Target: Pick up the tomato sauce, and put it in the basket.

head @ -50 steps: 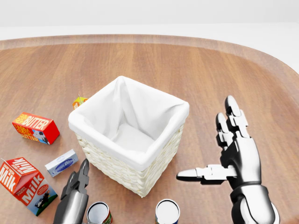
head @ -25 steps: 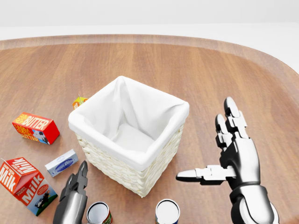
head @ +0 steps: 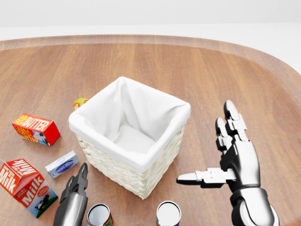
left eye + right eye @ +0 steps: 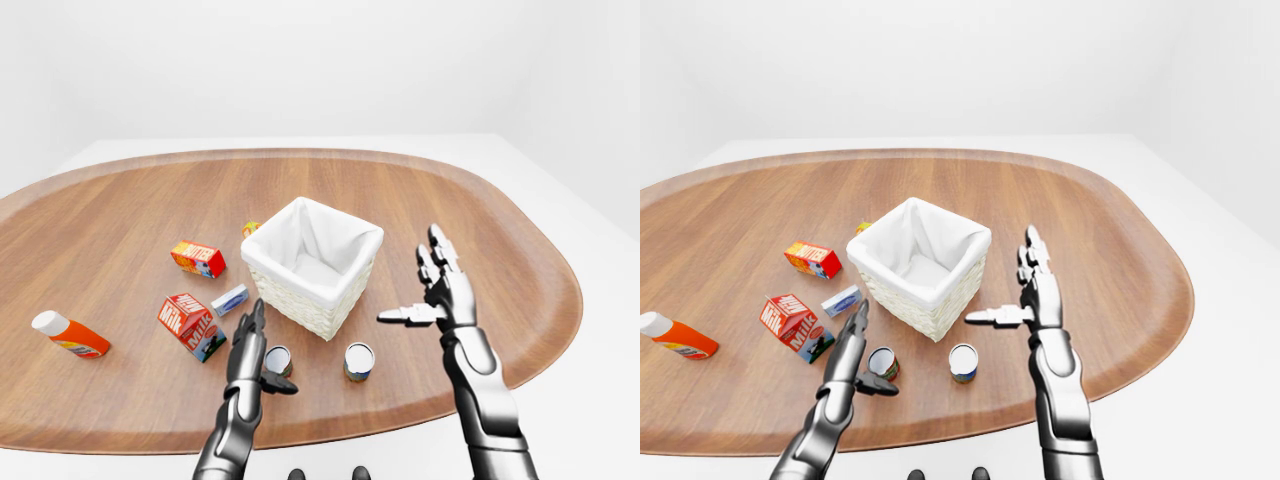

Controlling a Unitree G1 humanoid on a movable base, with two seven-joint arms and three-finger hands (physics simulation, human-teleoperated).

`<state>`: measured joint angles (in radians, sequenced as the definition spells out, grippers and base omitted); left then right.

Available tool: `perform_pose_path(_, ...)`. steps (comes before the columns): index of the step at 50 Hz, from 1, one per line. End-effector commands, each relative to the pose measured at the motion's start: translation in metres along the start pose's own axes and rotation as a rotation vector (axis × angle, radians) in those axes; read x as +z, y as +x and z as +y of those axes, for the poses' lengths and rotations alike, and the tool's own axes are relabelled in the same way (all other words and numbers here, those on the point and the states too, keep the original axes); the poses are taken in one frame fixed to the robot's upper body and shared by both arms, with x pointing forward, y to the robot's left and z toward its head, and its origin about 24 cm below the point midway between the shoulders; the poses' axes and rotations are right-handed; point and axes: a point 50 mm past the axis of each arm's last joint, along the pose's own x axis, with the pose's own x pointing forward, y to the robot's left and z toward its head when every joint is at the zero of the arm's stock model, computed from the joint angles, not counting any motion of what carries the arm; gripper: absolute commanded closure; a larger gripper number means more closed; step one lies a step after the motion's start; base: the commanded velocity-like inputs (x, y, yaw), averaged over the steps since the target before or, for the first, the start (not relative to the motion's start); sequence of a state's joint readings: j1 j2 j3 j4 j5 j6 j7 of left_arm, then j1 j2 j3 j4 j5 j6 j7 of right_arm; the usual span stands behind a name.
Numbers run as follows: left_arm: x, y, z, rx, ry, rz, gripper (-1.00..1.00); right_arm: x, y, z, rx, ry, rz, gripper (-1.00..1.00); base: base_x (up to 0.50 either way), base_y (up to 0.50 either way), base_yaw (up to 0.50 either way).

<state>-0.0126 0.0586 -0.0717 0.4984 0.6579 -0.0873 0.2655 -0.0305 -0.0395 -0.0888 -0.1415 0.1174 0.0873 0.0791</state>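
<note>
Two cans stand near the bottom edge of the head view. The one with a red label, which I take for the tomato sauce, sits just right of my left hand. That hand is open, its fingers pointing up the table and its thumb beside the can, not closed on it. The other can has a blue label. The white-lined wicker basket stands empty just above both cans. My right hand hovers open to the right of the basket, thumb pointing left, holding nothing.
Left of the basket lie a butter box, a milk carton, a small blue-white box and a small orange carton. An orange bottle lies at far left. The oval wooden table stretches bare on the right.
My right hand has sunk slightly and drifted a little left. The left hand, cans and basket have not moved.
</note>
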Motion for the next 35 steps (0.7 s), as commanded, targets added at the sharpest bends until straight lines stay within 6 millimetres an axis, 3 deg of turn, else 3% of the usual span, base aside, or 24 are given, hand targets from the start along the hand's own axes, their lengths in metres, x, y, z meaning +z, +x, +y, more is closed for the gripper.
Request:
perform_pose_path(1, -0.0027, 0.0024, -0.0015, -0.001, 0.005, 0.015, -1.00, -0.0032, 0.0003, 0.0004, 0.002, 0.001, 0.013, -1.00, 0.00, 0.00, 0.00)
perform_pose_path(35, -0.0093, 0.0065, -0.0060, -0.004, 0.031, 0.049, -1.00, -0.0037, 0.0001, 0.0001, 0.002, 0.000, 0.016, -1.00, 0.00, 0.00, 0.00)
